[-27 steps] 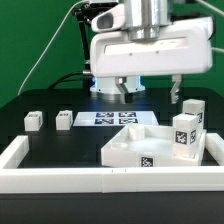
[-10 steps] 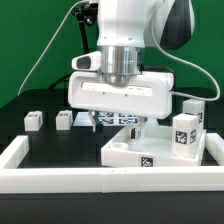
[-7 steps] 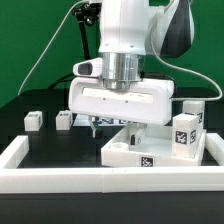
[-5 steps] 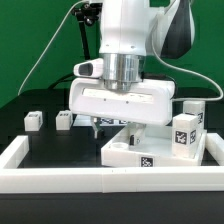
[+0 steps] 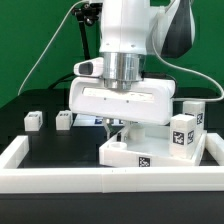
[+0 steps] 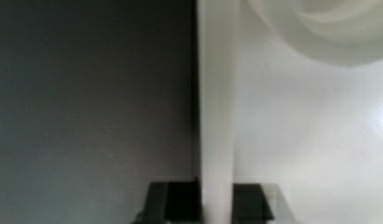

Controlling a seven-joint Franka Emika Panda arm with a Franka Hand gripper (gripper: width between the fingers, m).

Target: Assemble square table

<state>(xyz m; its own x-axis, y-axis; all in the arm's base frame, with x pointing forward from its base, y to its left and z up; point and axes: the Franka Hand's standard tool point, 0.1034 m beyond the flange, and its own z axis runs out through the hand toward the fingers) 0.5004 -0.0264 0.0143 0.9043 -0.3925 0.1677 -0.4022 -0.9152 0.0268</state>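
Note:
The white square table top (image 5: 140,152) lies tray-like on the black table at the exterior view's right, with a tag on its front edge. My gripper (image 5: 114,128) stands straight down over its back left rim and is shut on that rim. The wrist view shows the rim (image 6: 214,100) as a white upright strip running between my two dark fingers (image 6: 172,203), with my gripper (image 6: 213,202) closed on it. Two small white legs (image 5: 33,120) (image 5: 64,119) lie at the exterior view's left. Two more tagged legs (image 5: 185,133) stand by the top's right side.
A long white border wall (image 5: 90,181) runs along the front and turns up both sides. The arm's wide white hand (image 5: 118,103) hides the middle of the table behind it. A green backdrop and cables are at the back left.
The arm came down over the top's back left rim. In the last second the fingers closed from wide open onto that rim. The nearer tagged leg has shifted slightly left; the other legs have not moved.

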